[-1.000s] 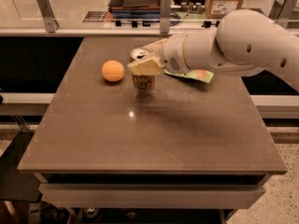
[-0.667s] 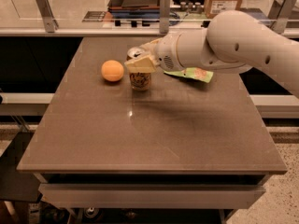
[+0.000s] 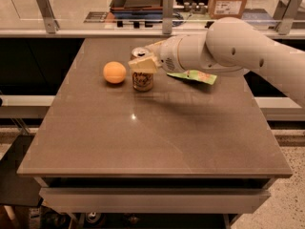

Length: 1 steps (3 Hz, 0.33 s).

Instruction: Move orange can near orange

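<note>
My gripper point(image 3: 142, 64) is closed around the top of the can point(image 3: 143, 81). The can stands upright near the middle of the counter point(image 3: 143, 142), just right of the orange point(image 3: 115, 72), not touching it.

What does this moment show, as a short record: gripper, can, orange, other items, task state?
gripper: over far half of the table, closed on the can's upper part
orange can: upright, held, narrow gap from the orange
orange: on the table, image-left of the can
green bag: flat on the table, partly behind the arm
task state: can beside orange, not yet released
</note>
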Available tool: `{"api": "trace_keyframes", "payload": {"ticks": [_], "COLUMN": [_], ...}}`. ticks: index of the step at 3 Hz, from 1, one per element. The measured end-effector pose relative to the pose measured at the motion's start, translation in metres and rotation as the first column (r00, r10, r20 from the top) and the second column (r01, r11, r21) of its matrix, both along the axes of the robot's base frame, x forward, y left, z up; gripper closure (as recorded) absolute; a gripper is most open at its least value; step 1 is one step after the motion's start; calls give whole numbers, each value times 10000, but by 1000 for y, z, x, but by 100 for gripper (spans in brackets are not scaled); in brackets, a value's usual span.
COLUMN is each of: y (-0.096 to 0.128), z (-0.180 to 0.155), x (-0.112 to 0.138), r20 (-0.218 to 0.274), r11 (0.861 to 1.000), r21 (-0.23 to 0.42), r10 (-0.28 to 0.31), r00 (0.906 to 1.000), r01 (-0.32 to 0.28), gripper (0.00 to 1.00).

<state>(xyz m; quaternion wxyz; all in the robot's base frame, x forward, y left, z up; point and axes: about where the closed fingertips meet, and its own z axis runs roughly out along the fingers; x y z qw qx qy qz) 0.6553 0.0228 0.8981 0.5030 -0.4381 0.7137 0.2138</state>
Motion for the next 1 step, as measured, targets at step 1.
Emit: {"api": "trace_keyframes", "payload": {"ticks": [1], "y": [0], "z": [1], "x": [0], "r20": [3], "r11": [10000], "r21": [2], "r10": [-3], "r00": [10000], "r01": [3], "gripper": [82]}}
